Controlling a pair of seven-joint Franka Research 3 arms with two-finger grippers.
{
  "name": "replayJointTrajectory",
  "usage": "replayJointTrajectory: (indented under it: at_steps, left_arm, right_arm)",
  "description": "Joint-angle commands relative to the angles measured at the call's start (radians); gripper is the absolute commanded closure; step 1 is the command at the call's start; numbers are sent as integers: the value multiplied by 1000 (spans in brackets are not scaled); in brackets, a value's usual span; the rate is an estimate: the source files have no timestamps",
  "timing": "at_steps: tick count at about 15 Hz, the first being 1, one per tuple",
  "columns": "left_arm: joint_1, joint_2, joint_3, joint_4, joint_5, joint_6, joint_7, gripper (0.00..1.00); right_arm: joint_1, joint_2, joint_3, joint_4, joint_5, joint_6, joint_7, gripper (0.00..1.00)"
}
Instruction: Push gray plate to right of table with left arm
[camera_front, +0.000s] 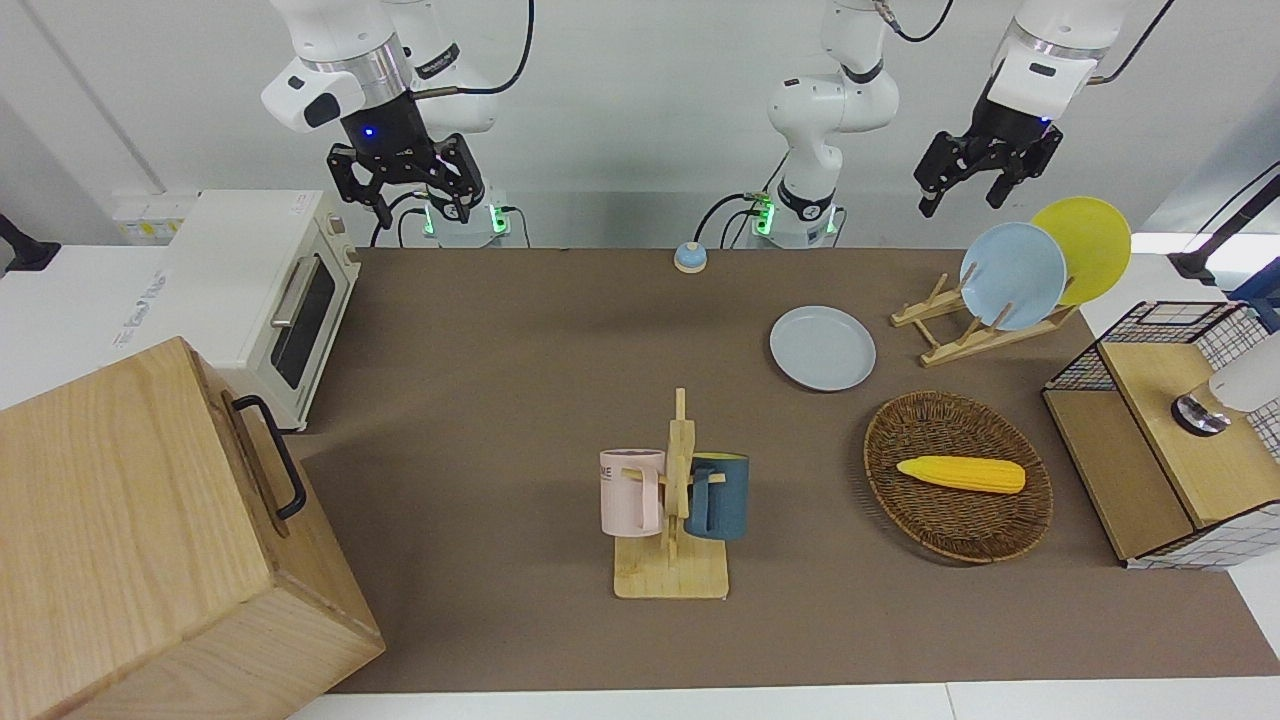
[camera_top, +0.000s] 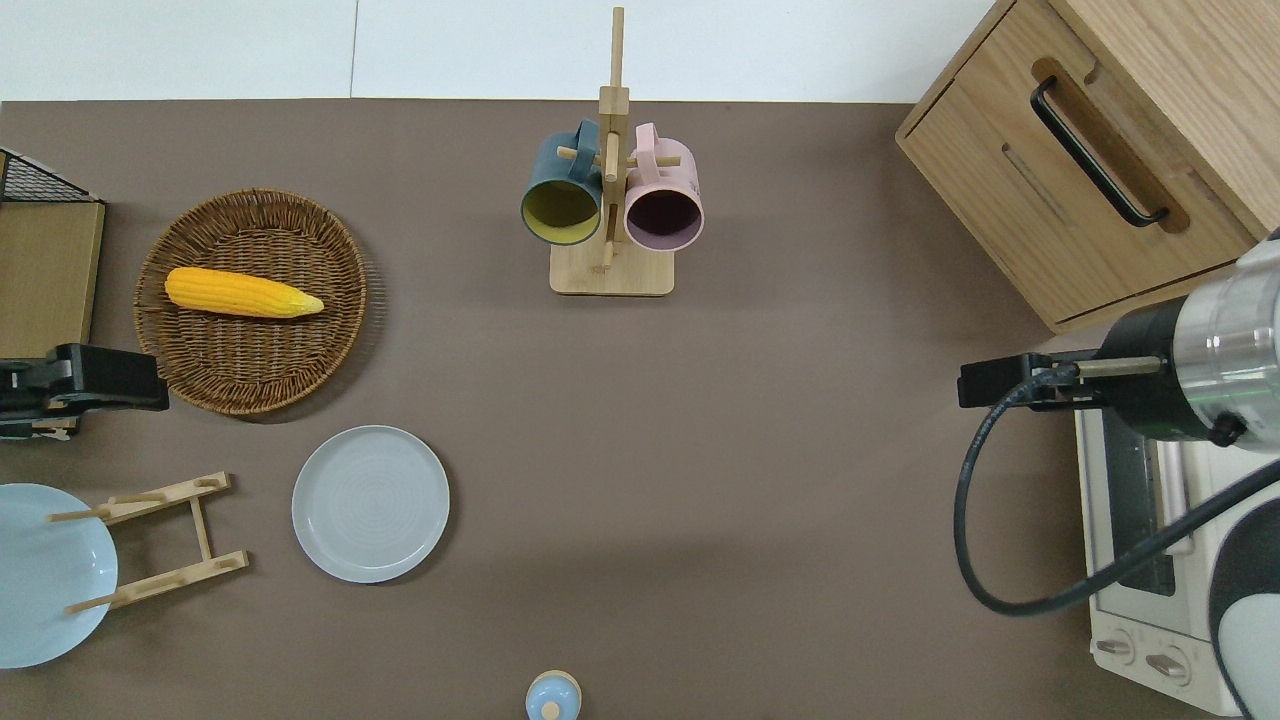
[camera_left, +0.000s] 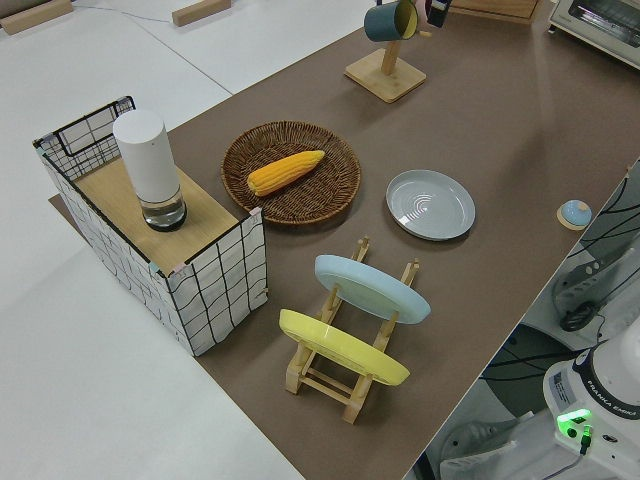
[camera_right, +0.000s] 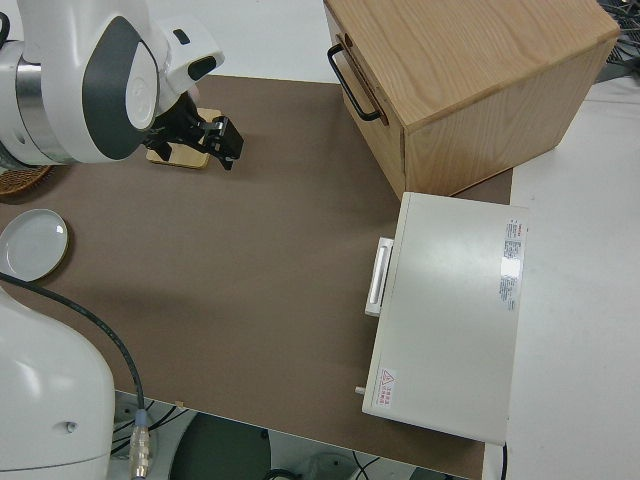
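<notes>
The gray plate (camera_front: 822, 347) lies flat on the brown surface (camera_front: 520, 400), toward the left arm's end, nothing touching it. Just beside it, farther out toward that end, a wooden rack (camera_front: 960, 325) holds a light-blue plate (camera_front: 1012, 276) and a yellow plate (camera_front: 1085, 248) on edge. Farther from the robots than the gray plate sits a wicker basket (camera_front: 925, 420) with a corn cob (camera_front: 961, 474) in it — near the plate, but apart. The left tool (camera_front: 965, 185) hangs up in the air, its black fingers spread open and holding nothing; in the overhead view it shows at the frame's edge over the spot between the basket and a wire-sided box (camera_front: 1150, 440). The right tool (camera_front: 405, 185) has its fingers apart too — that arm is parked. Mid-surface, a wooden mug tree (camera_front: 675, 500) carries a pink mug (camera_front: 630, 492) and a dark blue mug (camera_front: 718, 496), well apart from the plate. At the right arm's end stand a white toaster oven (camera_front: 260, 290) and a wooden cabinet (camera_front: 130, 540).
</notes>
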Motion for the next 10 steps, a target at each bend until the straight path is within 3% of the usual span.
replayJointTrajectory:
  at_steps: [1,10]
  left_arm:
    - [-6,-1,6,13,10,-22,2,5]
    - [-9,-9,3,-2,9,-22,5,7]
  right_arm:
    - [-6,6,3,15,16,-5,2,5]
    - [-6,6,3,15,16,-5,2,5]
